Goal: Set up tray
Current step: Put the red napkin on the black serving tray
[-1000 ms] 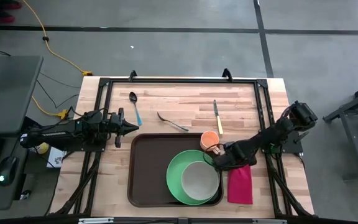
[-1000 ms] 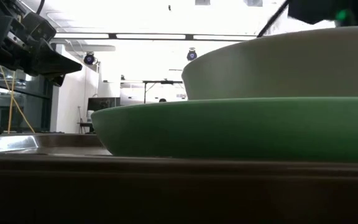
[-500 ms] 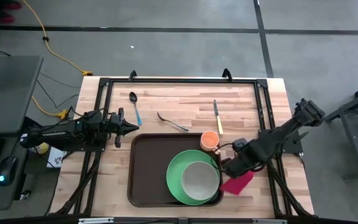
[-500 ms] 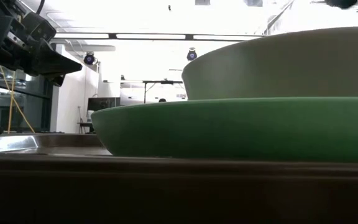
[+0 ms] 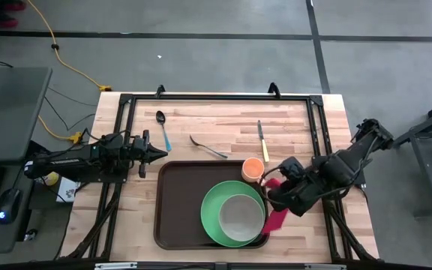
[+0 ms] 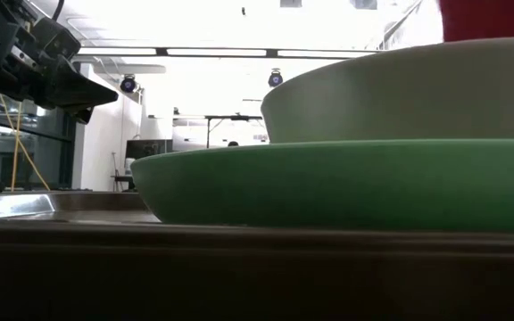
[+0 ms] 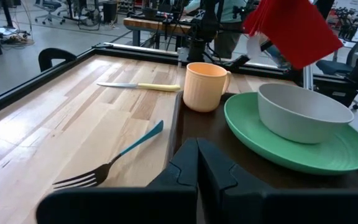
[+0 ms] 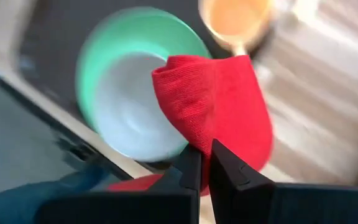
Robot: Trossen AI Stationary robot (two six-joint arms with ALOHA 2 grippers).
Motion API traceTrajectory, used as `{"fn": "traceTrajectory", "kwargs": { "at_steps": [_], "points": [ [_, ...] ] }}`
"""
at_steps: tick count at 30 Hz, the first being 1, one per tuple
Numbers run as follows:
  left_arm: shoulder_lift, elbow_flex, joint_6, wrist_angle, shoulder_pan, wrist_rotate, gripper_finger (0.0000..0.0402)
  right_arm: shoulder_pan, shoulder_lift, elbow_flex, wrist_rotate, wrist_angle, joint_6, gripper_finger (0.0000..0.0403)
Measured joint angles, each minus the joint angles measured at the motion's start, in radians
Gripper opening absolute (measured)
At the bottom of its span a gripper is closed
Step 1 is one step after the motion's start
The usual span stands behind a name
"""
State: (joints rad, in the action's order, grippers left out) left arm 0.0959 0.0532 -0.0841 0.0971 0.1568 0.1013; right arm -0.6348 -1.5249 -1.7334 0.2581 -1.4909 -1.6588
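Note:
The dark brown tray (image 5: 177, 202) lies on the table and carries a green plate (image 5: 214, 217) with a grey bowl (image 5: 240, 216) in it. An orange cup (image 5: 253, 169) stands at the tray's far right corner. My right gripper (image 5: 277, 192) hovers over the tray's right rim, shut on a red napkin (image 8: 219, 106). The napkin also shows in the left wrist view (image 7: 294, 28) and the low view (image 6: 489, 18). My left gripper (image 5: 156, 155) waits, shut, just left of the tray's far left corner. My right gripper pinches the red napkin between its two fingers at one end (image 8: 199, 144), where the cloth is folded into several layers. The fingers come slanting down from the table's right side. The napkin is lifted clear and hangs slack over the tray's right rim.
A knife (image 5: 262, 140), a fork (image 5: 207, 146) and a spoon (image 5: 163, 129) lie on the wood beyond the tray's far edge. A black frame (image 5: 216, 97) runs round the table. Bare wood shows right of the tray.
My right gripper has risen, taking the red napkin with it. The napkin lay flat on the wood right of the tray; its far end came up first, then the whole cloth was lifted clear, and it now hangs over the tray's right rim.

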Motion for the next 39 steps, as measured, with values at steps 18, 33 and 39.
{"fn": "traceTrajectory", "kwargs": {
  "at_steps": [18, 33, 39],
  "points": [
    [0.000, 0.000, -0.030, 0.000, 0.000, -0.003, 0.0031, 0.247, -0.124, -0.002, -0.016, 0.917, 0.757, 0.0000],
    [0.000, 0.000, -0.055, 0.000, 0.000, -0.007, 0.0031, 0.349, -0.429, -0.001, -0.248, 1.362, 0.808, 0.0000],
    [0.000, 0.000, -0.063, 0.000, 0.000, -0.007, 0.0031, 0.353, -0.509, -0.001, -0.234, 1.420, 0.748, 0.0000]
  ]
}}
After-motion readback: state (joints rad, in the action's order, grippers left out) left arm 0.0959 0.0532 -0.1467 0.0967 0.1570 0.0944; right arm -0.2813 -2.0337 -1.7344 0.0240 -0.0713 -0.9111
